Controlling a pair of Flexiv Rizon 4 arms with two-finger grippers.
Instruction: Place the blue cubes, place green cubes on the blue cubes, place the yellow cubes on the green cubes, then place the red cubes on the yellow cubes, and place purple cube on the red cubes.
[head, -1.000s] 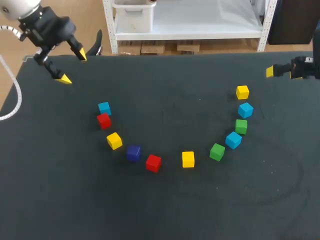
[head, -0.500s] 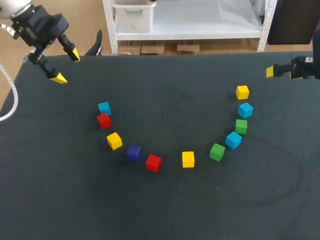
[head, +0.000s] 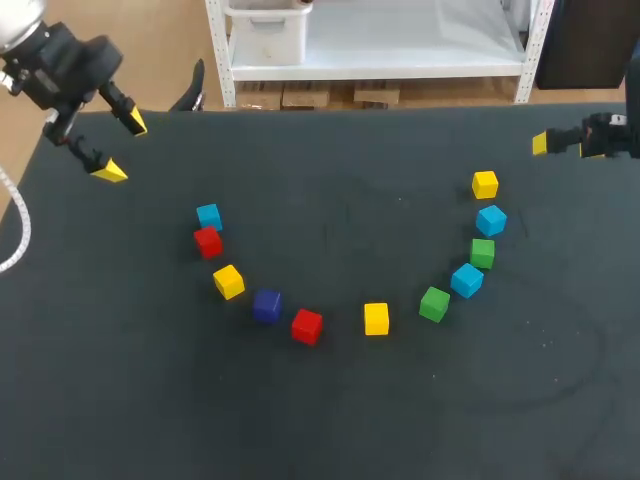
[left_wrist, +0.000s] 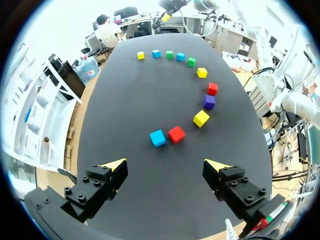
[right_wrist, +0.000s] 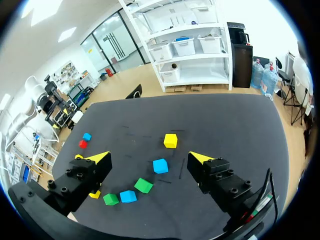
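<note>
Cubes of five colours lay singly, none stacked, in a loose U-shaped arc on the dark surface. At the far left corner the left gripper hung above the surface edge, its fingers spread wide and holding nothing, well apart from every cube.

The arc's left arm began with the left blue cube, with the left red cube just beside it on the near side. Next came the left yellow cube, then the purple cube and the middle red cube along the bottom of the curve. The middle yellow cube sat apart from both neighbours.

The right arm rose from the near green cube through the near blue cube, the far green cube and the far blue cube, closely spaced, to the far yellow cube at its tip.

Above the right edge hung the right gripper; its wrist view showed the fingers wide apart and empty, the right-hand cubes ahead of them.
</note>
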